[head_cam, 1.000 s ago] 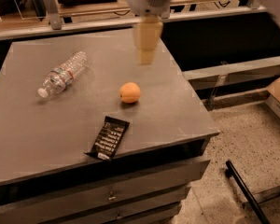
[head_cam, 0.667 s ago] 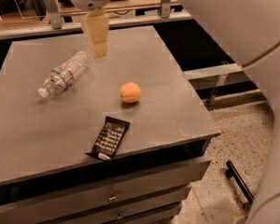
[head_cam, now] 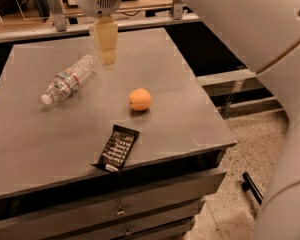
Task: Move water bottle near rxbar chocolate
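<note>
Tool (head_cam: 108, 58) hanging point-down over the far part of the grey bench (head_cam: 190, 114), clear of its surface; cannot tell whether apart or together. Below and to the left of it in the view, near but not touching, water bottle (head_cam: 67, 79) lying on its side, white cap toward the near left, base toward the tool. Round orange fruit (head_cam: 140, 99) near the bench's middle, right of the bottle. Black rxbar chocolate (head_cam: 117, 147) flat at the near edge, in front of the fruit, well apart from the bottle
</note>
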You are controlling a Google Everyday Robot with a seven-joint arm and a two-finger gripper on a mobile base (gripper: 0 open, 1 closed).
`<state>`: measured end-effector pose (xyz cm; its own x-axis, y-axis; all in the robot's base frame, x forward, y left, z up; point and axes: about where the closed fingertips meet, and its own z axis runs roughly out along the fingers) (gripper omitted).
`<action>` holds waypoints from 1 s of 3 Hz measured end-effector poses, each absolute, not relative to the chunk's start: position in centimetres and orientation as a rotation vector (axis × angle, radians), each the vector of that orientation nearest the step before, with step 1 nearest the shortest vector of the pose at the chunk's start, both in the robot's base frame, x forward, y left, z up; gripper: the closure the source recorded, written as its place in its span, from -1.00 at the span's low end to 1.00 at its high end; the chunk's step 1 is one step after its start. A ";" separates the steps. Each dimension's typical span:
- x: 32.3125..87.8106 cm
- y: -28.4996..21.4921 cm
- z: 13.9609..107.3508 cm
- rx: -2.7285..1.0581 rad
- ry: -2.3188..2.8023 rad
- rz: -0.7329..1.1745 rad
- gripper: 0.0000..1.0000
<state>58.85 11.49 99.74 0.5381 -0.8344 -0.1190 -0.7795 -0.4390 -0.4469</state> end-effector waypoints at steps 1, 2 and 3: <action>61.6 12.2 96.1 -2.373 1.266 -0.126 -1.00; 64.0 13.8 91.7 -2.439 1.200 -0.067 -1.00; 65.9 15.6 88.4 -2.490 1.139 -0.022 -1.00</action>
<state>65.95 15.59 88.45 0.6677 -0.7294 -0.1492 -0.7231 -0.5876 -0.3631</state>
